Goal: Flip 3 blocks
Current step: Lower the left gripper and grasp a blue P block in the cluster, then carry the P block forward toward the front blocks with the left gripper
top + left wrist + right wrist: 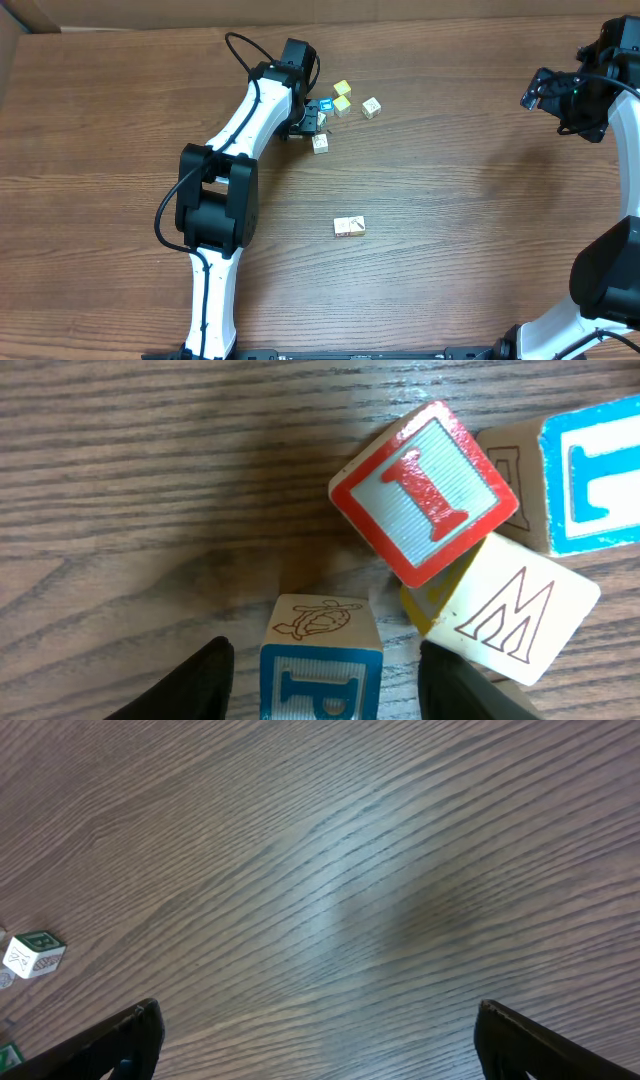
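1. Currently my left gripper (325, 655) stands about half open. Its fingers (195, 685) straddle the blue P block (320, 690), and a strip of table (150, 480) shows on either side. I see no contact, so nothing is held.
2. My right gripper (330, 1040) hangs spread wide over bare wood at the far right of the scene, holding nothing. The green-marked block (33, 955) lies at the left edge of its view.
3. From overhead, the P block's cluster sits on the far side of the table, left of centre, under the left wrist.
4. In the left wrist view, the red-bordered I block (425, 490) lies just beyond and to the right, turned corner-on. It seems to overlap the yellow-sided M block (515, 610), and a blue-faced block (595, 460) lies past them.
5. My worry is crowding. The right finger has the M block just beside it, so closing off-centre could shove that block and topple the I block. A shallow pinch could also let the cube squirt out, and a flip released here might land on its neighbours.
6. A cube has no long axis. Its edges lie square to the fingers, the P face is toward the wrist, and the turtle face is on the far side. I cannot tell which face is up.
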{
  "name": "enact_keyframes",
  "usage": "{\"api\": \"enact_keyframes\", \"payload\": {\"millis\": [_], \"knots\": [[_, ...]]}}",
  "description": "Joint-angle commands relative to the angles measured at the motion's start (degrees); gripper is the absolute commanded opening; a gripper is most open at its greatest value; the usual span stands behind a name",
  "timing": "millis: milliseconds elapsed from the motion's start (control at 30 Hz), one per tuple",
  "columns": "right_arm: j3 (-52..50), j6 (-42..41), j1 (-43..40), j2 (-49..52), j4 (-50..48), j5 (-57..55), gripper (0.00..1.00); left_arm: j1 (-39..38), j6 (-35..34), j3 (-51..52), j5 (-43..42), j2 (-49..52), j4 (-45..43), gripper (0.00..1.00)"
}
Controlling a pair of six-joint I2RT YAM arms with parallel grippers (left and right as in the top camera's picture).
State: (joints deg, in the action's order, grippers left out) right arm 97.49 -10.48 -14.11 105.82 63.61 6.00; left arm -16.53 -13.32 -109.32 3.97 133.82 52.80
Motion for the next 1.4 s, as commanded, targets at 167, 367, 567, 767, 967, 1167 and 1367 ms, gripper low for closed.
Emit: {"api": "enact_keyframes", "payload": {"millis": [167, 367, 567, 767, 967, 1167, 1367], "knots": [[0.4, 0.0, 0.0, 0.1, -0.3, 0.1, 1.0, 0.0, -1.0, 1.3, 2.0, 0.3, 0.0, 0.43], [0.4, 0.0, 0.0, 0.1, -0.3, 0.1, 1.0, 0.1, -0.8, 1.3, 2.1, 0.3, -1.8, 0.37], [0.4, 0.0, 0.0, 0.1, -0.3, 0.1, 1.0, 0.4, -0.6, 1.1, 1.3, 0.3, -3.6, 0.36], [0.4, 0.0, 0.0, 0.1, -0.3, 0.1, 1.0, 1.2, -0.3, 0.6, -0.6, 0.3, -1.7, 0.31], [0.4, 0.0, 0.0, 0.1, -0.3, 0.1, 1.0, 2.7, -0.5, -1.3, -3.7, -1.4, 0.9, 0.22], [0.4, 0.1, 0.0, 0.1, -0.3, 0.1, 1.0, 3.5, -0.7, -1.3, -5.5, -7.1, 3.7, 0.24], [0.4, 0.0, 0.0, 0.1, -0.3, 0.1, 1.0, 3.1, -2.7, -1.3, -5.1, -16.6, 11.6, 0.25]]}}
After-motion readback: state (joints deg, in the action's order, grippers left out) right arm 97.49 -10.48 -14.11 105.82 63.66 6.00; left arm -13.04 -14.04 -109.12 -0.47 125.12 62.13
